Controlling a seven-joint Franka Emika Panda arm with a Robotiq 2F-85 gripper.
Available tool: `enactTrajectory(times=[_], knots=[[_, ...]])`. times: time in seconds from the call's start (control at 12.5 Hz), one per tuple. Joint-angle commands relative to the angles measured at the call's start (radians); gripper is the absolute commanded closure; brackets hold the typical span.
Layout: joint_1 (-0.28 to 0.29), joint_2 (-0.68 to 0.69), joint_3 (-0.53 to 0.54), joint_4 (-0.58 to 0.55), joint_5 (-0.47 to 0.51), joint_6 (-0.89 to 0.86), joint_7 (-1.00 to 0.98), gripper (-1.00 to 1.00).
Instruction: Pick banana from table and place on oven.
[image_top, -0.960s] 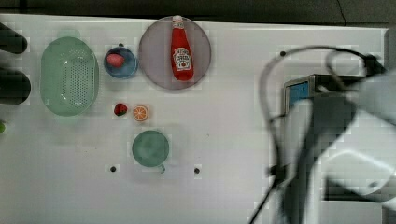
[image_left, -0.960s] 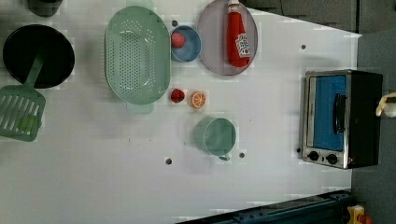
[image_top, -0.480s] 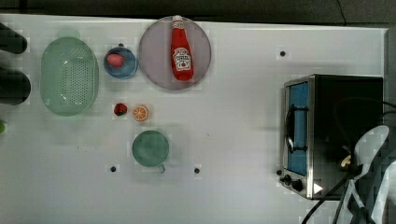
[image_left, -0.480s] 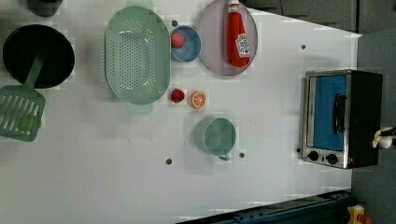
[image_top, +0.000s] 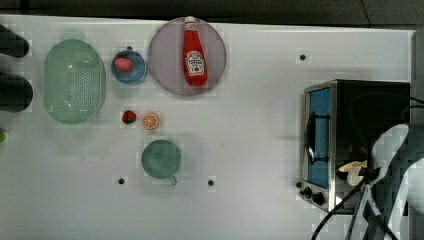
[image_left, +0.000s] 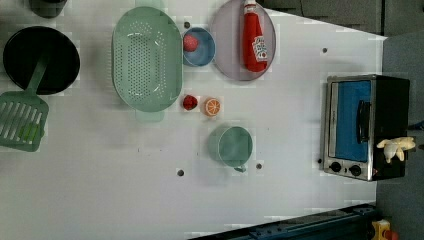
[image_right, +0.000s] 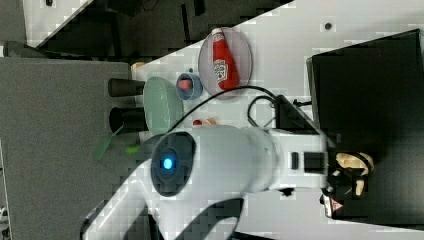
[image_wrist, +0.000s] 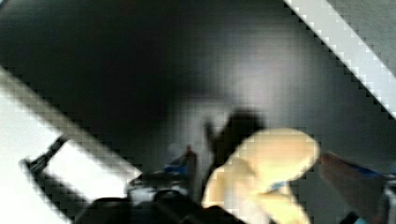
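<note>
White bolt-holed tabletop (image_top: 260, 125) unchanged; what's new is the white arm lowered over the boxy black-topped, silver-framed toaster oven (image_top: 370, 107) toward the top view's lower right. The small pale-yellow toy banana (image_left: 396, 147) now sits on the oven's black top near the knob end, so placement looks done. Gripper (image_right: 345, 175) is right by the banana; whether its jaws grip or have let go, I can't tell.

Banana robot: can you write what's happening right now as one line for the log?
stage: placing | banana: over oven black top, near knob end | gripper: at banana | table: strawberry, orange slice, cup untouched
</note>
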Motion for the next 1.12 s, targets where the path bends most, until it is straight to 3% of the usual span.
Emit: enactTrajectory(times=[0.08,0.4,0.64,0.88,1.12], knots=[[0.044,-0.04,0.041,0.054,-0.009,-0.019,-0.037,-1.0],[0.106,-0.158,0.114,0.101,-0.01,-0.076,0.147,-1.0],[0.144,-0.284,0.204,0.1,-0.01,-0.342,0.406,-1.0],[0.158,-0.394,0.338,0.097,-0.01,-0.442,0.712,-1.0],[0.158,-0.457,0.469,0.095,-0.032,-0.444,0.781,-1.0]])
